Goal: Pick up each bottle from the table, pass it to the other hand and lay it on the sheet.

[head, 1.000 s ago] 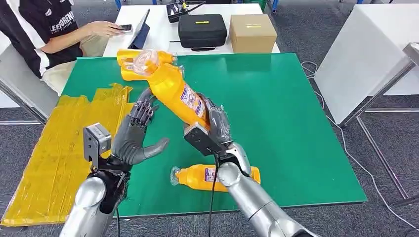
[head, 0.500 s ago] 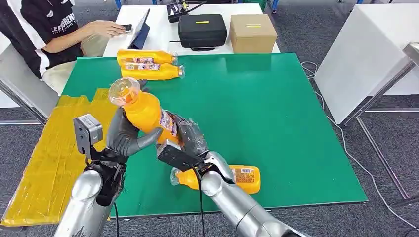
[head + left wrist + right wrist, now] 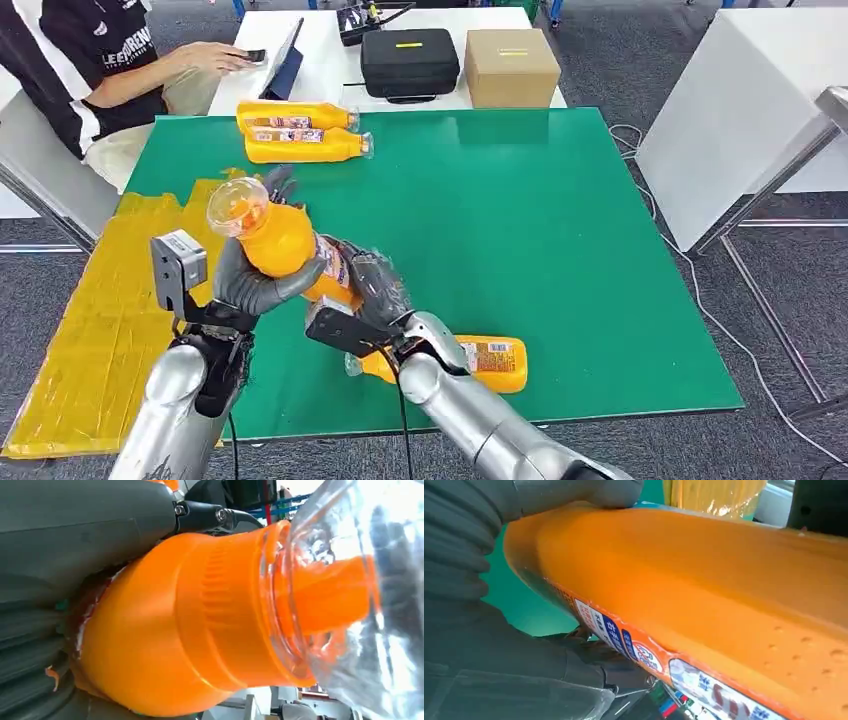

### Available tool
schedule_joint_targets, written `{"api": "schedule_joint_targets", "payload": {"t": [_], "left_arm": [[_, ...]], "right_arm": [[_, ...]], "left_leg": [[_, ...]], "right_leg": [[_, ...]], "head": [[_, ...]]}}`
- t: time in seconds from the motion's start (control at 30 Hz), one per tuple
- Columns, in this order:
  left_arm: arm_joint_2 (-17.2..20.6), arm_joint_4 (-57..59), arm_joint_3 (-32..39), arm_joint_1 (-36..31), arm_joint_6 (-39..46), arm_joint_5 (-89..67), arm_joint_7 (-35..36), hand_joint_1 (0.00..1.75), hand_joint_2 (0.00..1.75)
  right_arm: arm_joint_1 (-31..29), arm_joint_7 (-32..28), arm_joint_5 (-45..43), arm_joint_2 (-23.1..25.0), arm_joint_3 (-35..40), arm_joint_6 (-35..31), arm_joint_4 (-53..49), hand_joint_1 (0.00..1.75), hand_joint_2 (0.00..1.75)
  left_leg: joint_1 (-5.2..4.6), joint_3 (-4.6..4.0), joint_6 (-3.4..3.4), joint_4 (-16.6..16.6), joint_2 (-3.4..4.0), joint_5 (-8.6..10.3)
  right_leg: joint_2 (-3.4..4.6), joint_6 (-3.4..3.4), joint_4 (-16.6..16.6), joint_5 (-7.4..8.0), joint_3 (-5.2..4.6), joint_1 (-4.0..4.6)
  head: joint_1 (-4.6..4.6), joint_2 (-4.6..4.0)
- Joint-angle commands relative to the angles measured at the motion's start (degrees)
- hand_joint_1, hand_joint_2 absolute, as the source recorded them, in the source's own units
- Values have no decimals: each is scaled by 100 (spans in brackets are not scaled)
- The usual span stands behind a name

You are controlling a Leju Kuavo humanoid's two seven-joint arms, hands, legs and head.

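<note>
Fingers [image 3: 262, 285] grip one bottle [image 3: 275, 240] — four bottles

Four orange bottles [image 3: 275, 240], one yellow sheet [image 3: 110, 300], one person [image 3: 90, 60].

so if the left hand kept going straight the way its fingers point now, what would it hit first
Probably nothing on the mat soon: the left hand holds the raised bottle, fingers pointing up and away toward the table's far edge. The two lying bottles sit roughly along that line, but depth is unclear and the hand may pass above them.
</note>
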Motion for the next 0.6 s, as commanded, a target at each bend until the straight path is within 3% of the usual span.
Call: {"api": "schedule_joint_targets", "payload": {"t": [0.03, 0.47, 0.6], "left_arm": [[18, 451, -254, -244, 8, 53, -67, 168, 175], [16, 441, -264, -234, 7, 53, -67, 168, 175], [42, 332, -307, -211, 6, 82, -93, 175, 175]], "right_arm": [[-162, 82, -22, -85, 529, 12, 399, 175, 175], [-165, 83, -24, -98, 530, 15, 398, 175, 175], [-168, 128, -68, -124, 519, -67, 387, 175, 175]], "left_leg": [[6, 21, -16, -7, 1, -6], [4, 8, -9, -3, -2, -2], [6, 21, -16, -6, -1, -6]], "right_leg": [[-6, -3, -13, -4, 25, 5], [-6, -2, -7, -2, 11, 3], [-9, -3, -13, -5, 25, 5]], "head": [[-2, 0], [0, 0], [0, 0]]}}
